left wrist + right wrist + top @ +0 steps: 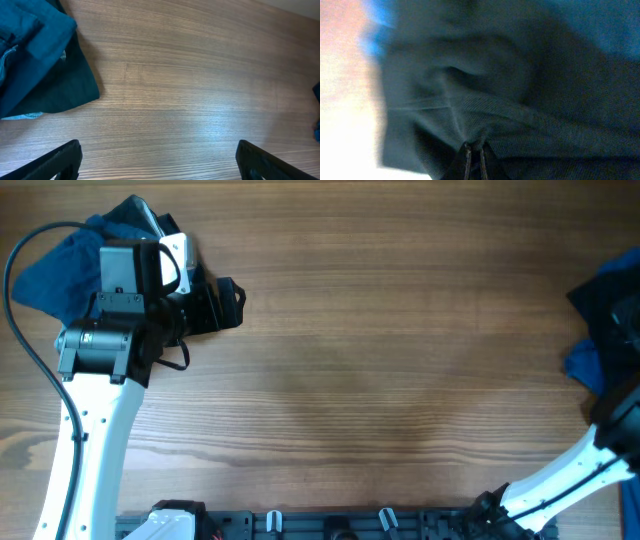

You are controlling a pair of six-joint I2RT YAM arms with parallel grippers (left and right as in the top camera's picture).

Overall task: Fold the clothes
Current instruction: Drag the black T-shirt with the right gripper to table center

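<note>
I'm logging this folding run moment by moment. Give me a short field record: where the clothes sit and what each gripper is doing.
left pile: blue and black clothes, bunched at the far left corner of the table
right pile: dark navy and blue clothes, bunched at the right edge
left gripper: open, holding nothing, next to the left pile
right gripper: shut on dark fabric
progress: no garment laid flat

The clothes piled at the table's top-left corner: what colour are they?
Blue clothes lying over a near-black piece; the left wrist view shows it best.
</note>
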